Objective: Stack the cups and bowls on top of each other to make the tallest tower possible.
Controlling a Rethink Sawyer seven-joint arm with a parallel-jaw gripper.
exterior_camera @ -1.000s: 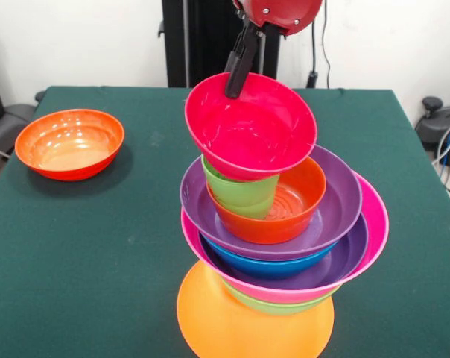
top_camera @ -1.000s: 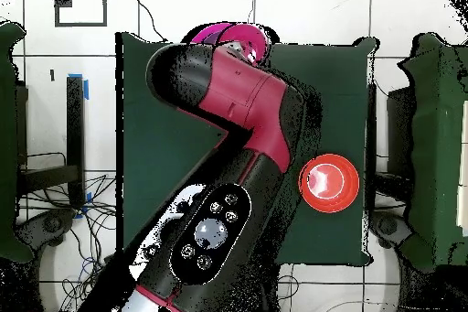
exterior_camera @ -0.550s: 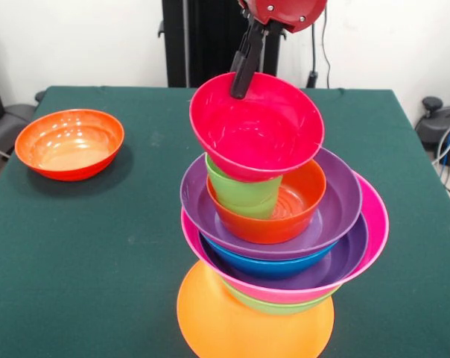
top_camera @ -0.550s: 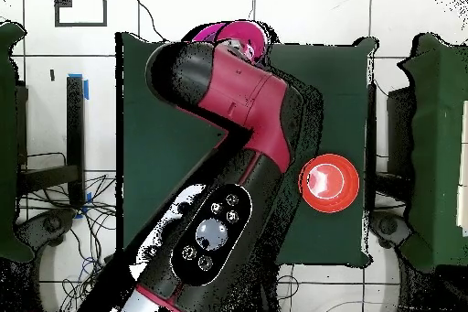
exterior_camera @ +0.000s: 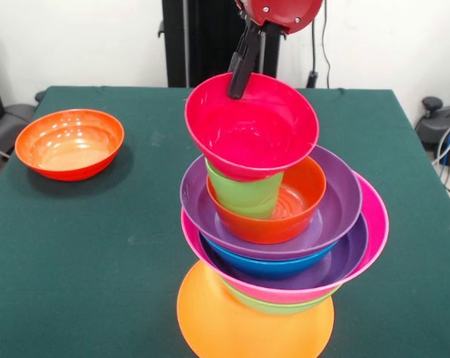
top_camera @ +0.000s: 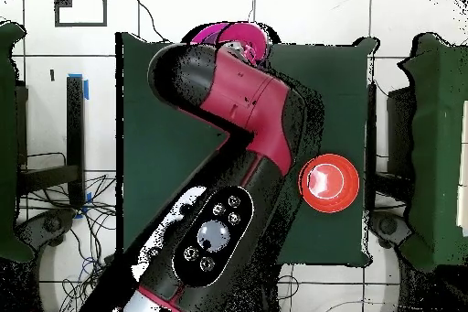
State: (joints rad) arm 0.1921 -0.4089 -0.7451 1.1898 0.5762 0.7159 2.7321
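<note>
In the front view, the far rim of a magenta bowl (exterior_camera: pixel 252 127) is pinched by the gripper (exterior_camera: pixel 238 82). The bowl is held tilted just above the green cup (exterior_camera: pixel 243 195) at the tower (exterior_camera: pixel 273 231) top, so the cup lies straight below. A spare orange bowl (exterior_camera: pixel 69 143) sits far left. In the overhead view, the tower is mostly hidden by the arm (top_camera: pixel 228 144).

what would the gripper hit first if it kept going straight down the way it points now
It already grips the magenta-red bowl's rim. Pushed on, the gripper would likely press that bowl onto the light-green cup right beneath it, though depth is hard to judge.
</note>
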